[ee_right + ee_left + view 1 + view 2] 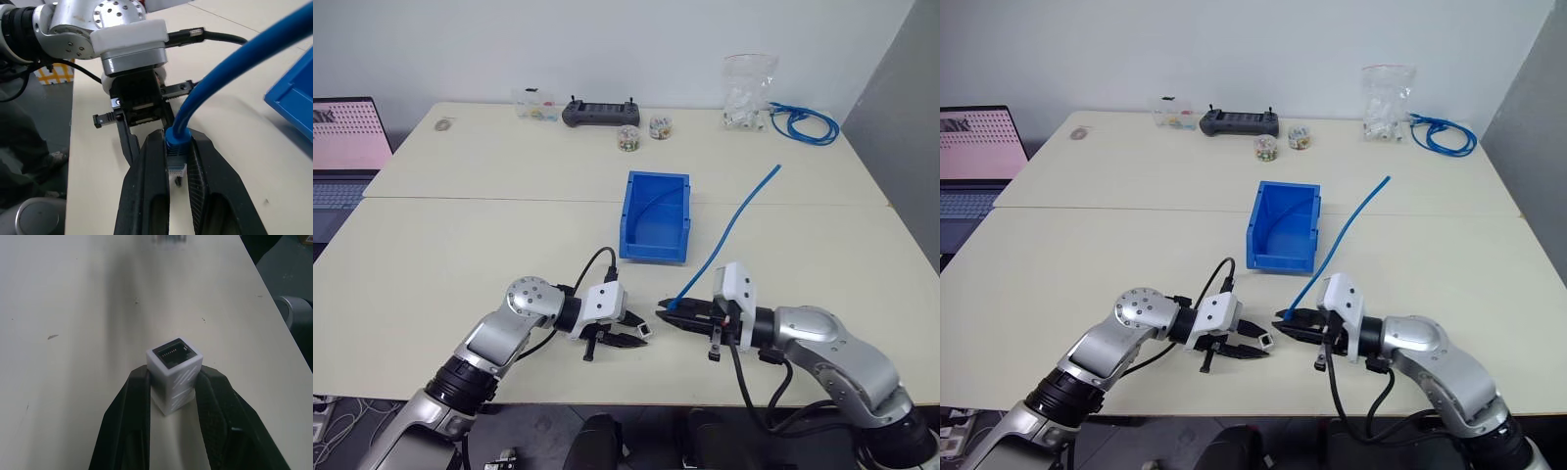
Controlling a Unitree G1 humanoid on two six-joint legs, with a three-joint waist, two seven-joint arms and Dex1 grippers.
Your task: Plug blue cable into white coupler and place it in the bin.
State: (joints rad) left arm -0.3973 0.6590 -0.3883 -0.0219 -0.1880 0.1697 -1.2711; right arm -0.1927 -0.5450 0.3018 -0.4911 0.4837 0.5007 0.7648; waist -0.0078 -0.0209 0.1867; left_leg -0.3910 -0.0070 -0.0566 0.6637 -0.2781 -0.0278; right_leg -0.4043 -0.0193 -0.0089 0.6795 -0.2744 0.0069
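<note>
The white coupler [174, 372] is pinched between the two black fingers [128, 426] of the left gripper [628, 338], low and centre in the head view, with its dark socket turned toward the other arm. Facing it from the right, the right gripper [677, 318] is clamped shut on the blue cable [729, 230] just behind the clear plug [176, 172]. A small gap is left between plug and coupler, so nothing is plugged in yet.

From the right gripper's fingers the cable is carried up and to the right in a long slant, its free end hanging in the air right of the bin [657, 217]. The bin is set in the middle of the frame, just above both grippers, and something thin and curved can be seen inside it, though what it is can't be told.

Along the far edge of the bench [460, 245], a black controller [600, 113] is parked upper centre, with a couple of small jars [627, 138] just right of it and a small clear box [534, 105] to its left. A clear plastic bag [747, 91] and a looped bundle of blue cable [803, 122] are found in the upper right. A laptop [344, 147] is seen at the left edge of the frame.

Plenty of bare bench is left open to the left and right of the bin, and the grippers are held close to the near edge.
</note>
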